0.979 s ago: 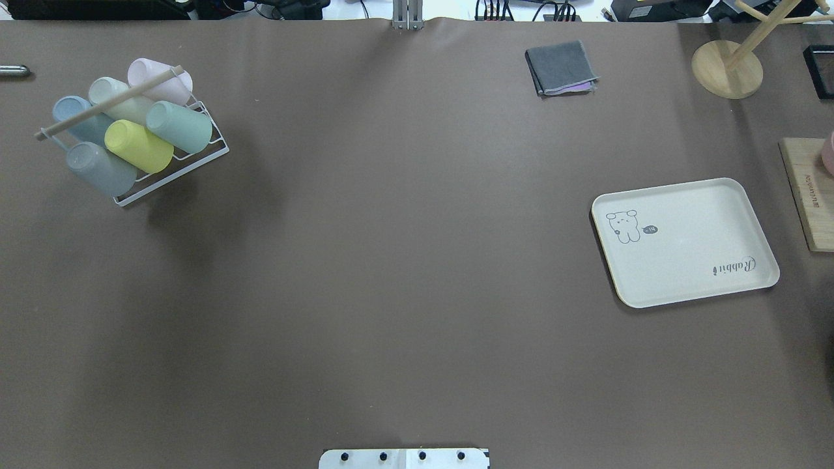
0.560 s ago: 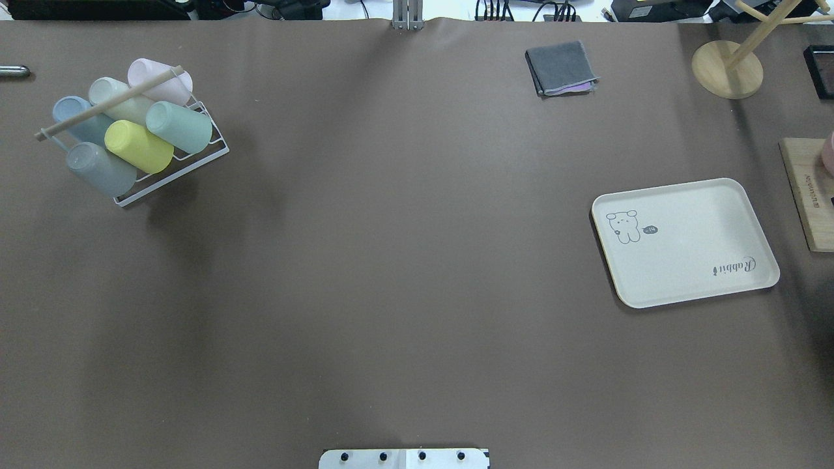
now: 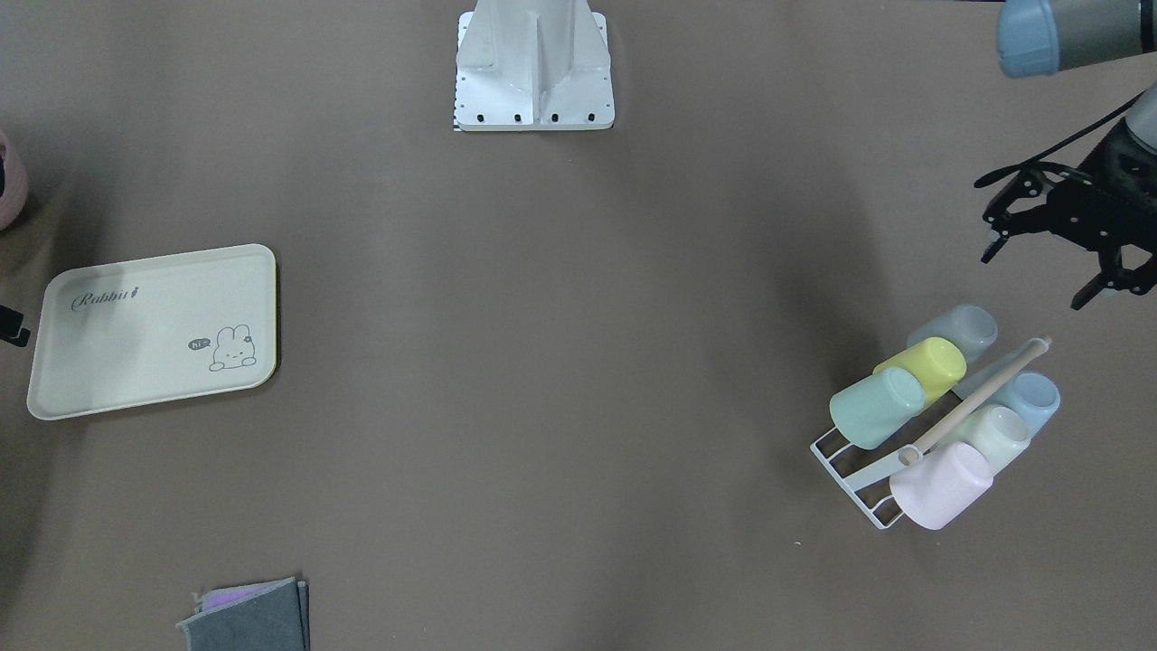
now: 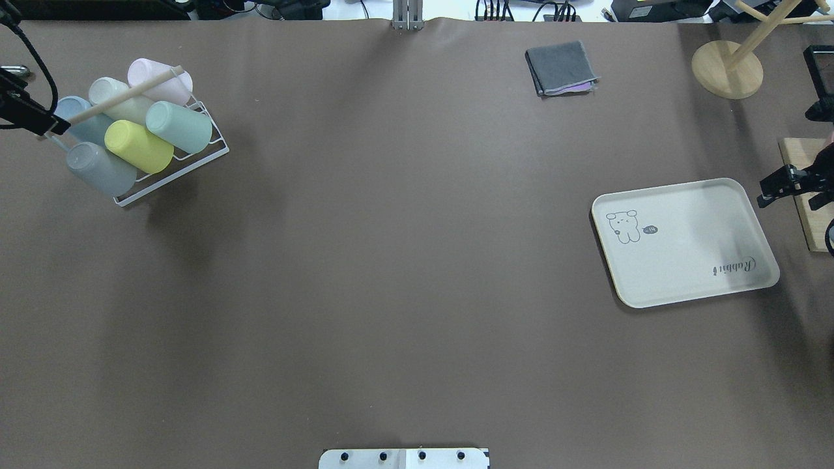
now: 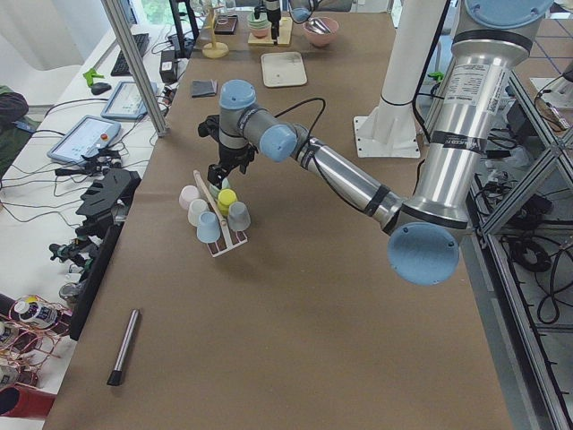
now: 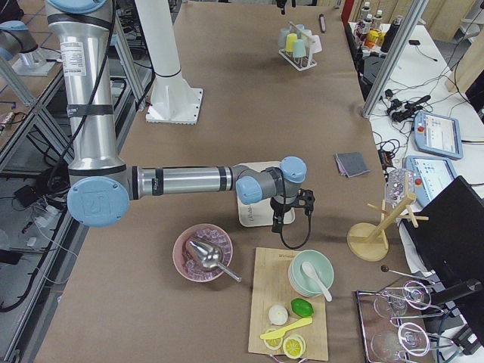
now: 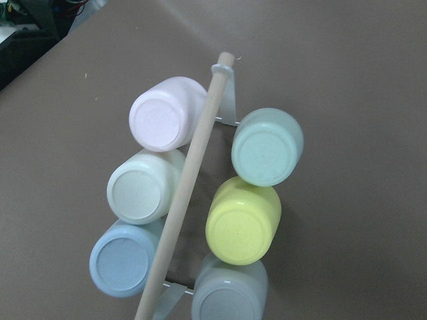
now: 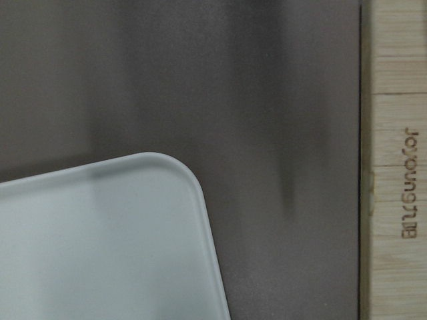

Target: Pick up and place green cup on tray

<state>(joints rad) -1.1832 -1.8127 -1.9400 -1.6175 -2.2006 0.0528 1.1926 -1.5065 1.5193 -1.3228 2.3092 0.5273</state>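
Observation:
The green cup (image 4: pixel 179 127) lies on its side in a white wire rack (image 4: pixel 212 153) at the far left, next to a yellow cup (image 4: pixel 138 146). It also shows in the front view (image 3: pixel 875 409) and in the left wrist view (image 7: pixel 267 147). My left gripper (image 3: pixel 1036 276) is open and empty. It hovers above the rack's robot-side end without touching any cup. The cream tray (image 4: pixel 684 241) lies flat on the right and holds nothing. My right gripper (image 4: pixel 788 194) is open and empty just beyond the tray's far right corner (image 8: pixel 160 180).
The rack holds several other pastel cups under a wooden handle (image 7: pixel 190 180). A wooden board (image 4: pixel 808 195) lies right of the tray. A folded grey cloth (image 4: pixel 561 68) and a wooden stand (image 4: pixel 726 68) are at the back right. A pen (image 5: pixel 124 347) lies at the table's left end.
Both grippers have come into the overhead view, the left at the left edge by the rack, the right at the right edge by the tray. The cups and the tray have not moved.

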